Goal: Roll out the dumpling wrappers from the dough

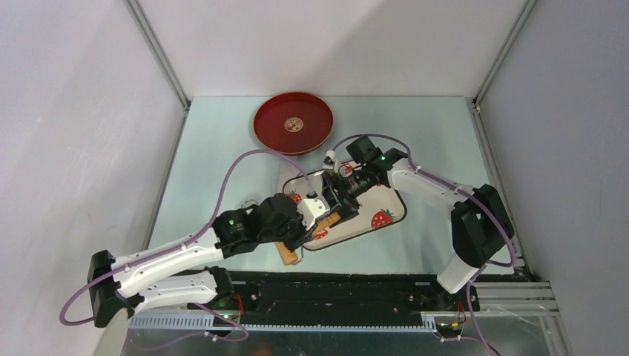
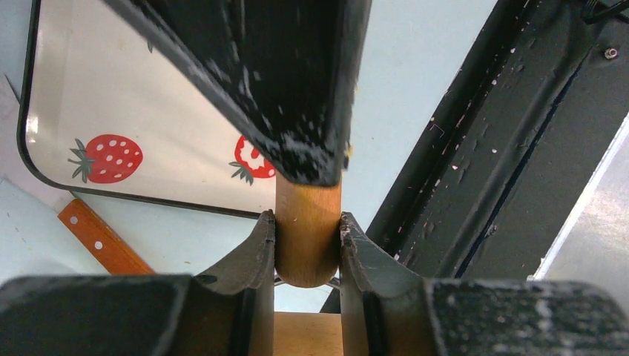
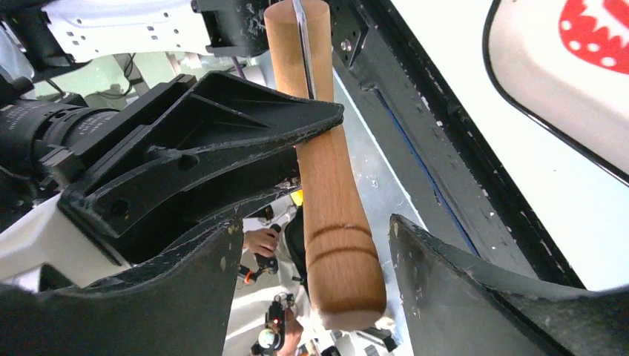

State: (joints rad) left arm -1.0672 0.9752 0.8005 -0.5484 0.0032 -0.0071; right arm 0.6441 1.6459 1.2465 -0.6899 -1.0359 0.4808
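A wooden roller hangs over the near left corner of the strawberry tray, tilted across it. My left gripper is shut on it, and in the left wrist view both fingers press the roller. My right gripper reaches in from the far side. In the right wrist view it stands open around the roller's grooved end, with a wide gap on the left and a thin one on the right. The dough and the dumpling wrappers are hidden or out of view.
A round red plate lies at the back of the pale table. An orange-handled tool rests on the table beside the tray's corner. The black base rail runs along the near edge.
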